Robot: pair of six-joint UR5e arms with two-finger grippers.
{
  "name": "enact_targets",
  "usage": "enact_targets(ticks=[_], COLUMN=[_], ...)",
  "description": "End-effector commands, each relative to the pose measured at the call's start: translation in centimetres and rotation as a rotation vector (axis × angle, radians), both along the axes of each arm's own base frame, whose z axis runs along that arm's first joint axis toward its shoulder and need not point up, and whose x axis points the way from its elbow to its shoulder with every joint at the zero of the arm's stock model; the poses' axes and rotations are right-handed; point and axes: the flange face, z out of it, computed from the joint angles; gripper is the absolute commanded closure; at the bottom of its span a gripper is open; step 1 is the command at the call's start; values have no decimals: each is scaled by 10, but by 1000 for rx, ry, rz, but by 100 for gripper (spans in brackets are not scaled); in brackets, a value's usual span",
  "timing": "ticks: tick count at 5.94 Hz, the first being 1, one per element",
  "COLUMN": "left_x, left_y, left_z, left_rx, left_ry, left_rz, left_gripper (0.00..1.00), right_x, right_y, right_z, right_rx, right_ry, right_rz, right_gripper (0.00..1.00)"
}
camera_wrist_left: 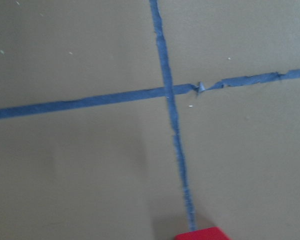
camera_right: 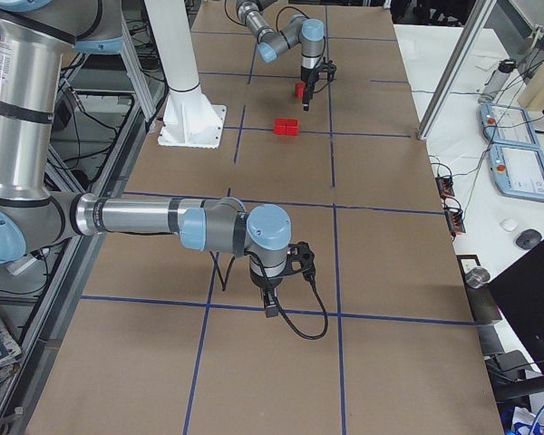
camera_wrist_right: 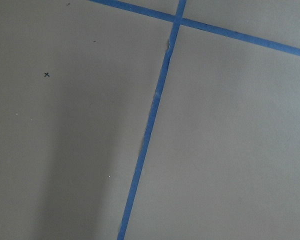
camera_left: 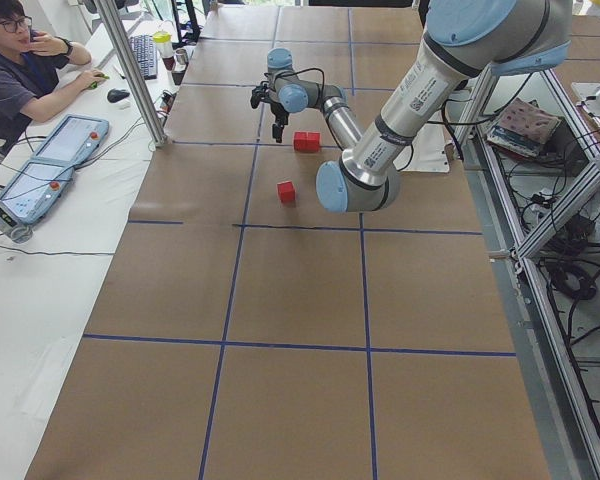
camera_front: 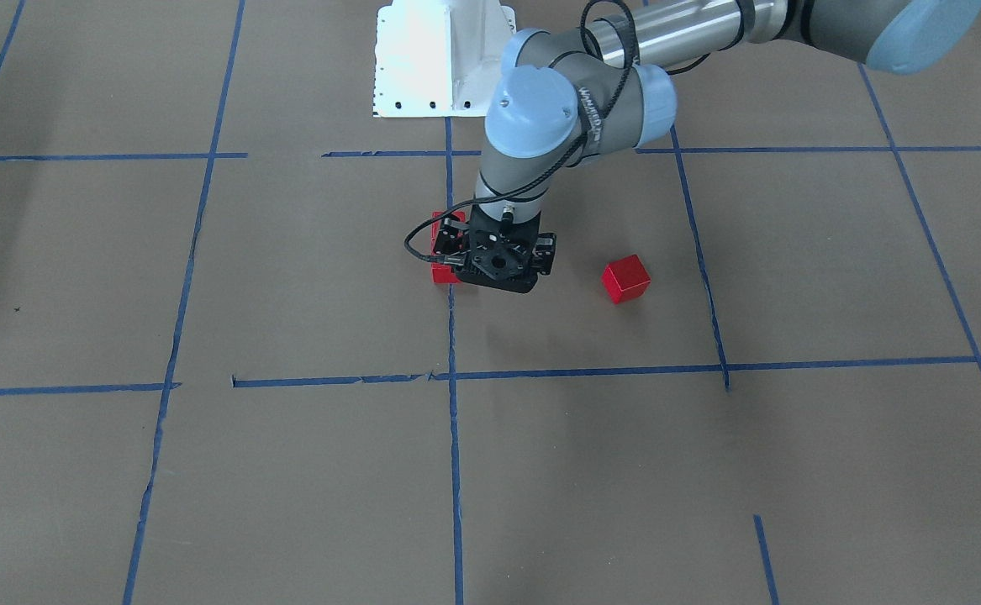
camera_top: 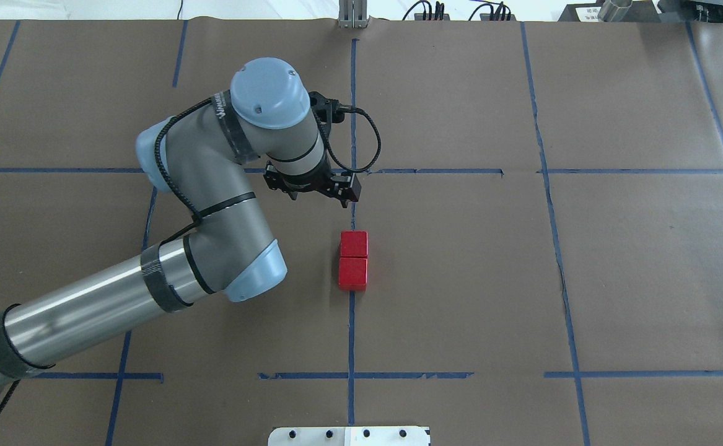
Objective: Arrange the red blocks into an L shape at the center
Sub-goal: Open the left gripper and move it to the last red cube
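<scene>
Two red blocks (camera_top: 354,244) touch on the blue tape line (camera_top: 351,334); the third block (camera_front: 625,278) lies off it, open paper around. Width of left gripper (camera_top: 313,186): wide open; right gripper (camera_right: 270,308): we cannot tell.

The brown paper (camera_top: 460,279) is plain and carries a grid of blue tape (camera_top: 615,171), with the long blue tape line (camera_top: 351,334) in the middle. The red blocks (camera_top: 354,244) are a bright, even red all over, two on this line and the third block (camera_front: 625,279) beside it. Next to the line the left arm (camera_top: 212,204) is grey with light blue caps, a shiny silver tube and black bands, the left gripper (camera_top: 311,184) is black, and the base plate (camera_front: 444,59) at the line's end is white.
</scene>
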Motion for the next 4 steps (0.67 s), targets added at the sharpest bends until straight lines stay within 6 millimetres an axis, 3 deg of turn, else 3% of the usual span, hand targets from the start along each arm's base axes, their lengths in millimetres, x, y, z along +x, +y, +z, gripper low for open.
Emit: enact_targets(ticks=[1, 2, 3, 4], left_x=[-53, -63, -72, -73], left_y=[3, 9, 12, 12], left_z=[44, 71, 82, 84], left_rx=[187, 301, 386, 339], left_ry=[-13, -38, -52, -49], left_rz=[132, 235, 300, 265], left_gripper=[0, 0, 0, 0], right_x=[0, 0, 0, 0], right_y=[0, 0, 0, 0], right_z=[1, 1, 1, 1], right_rx=[-2, -2, -5, -6], right_ry=[0, 0, 0, 0], right_rz=[1, 1, 1, 2], right_gripper=[0, 0, 0, 0])
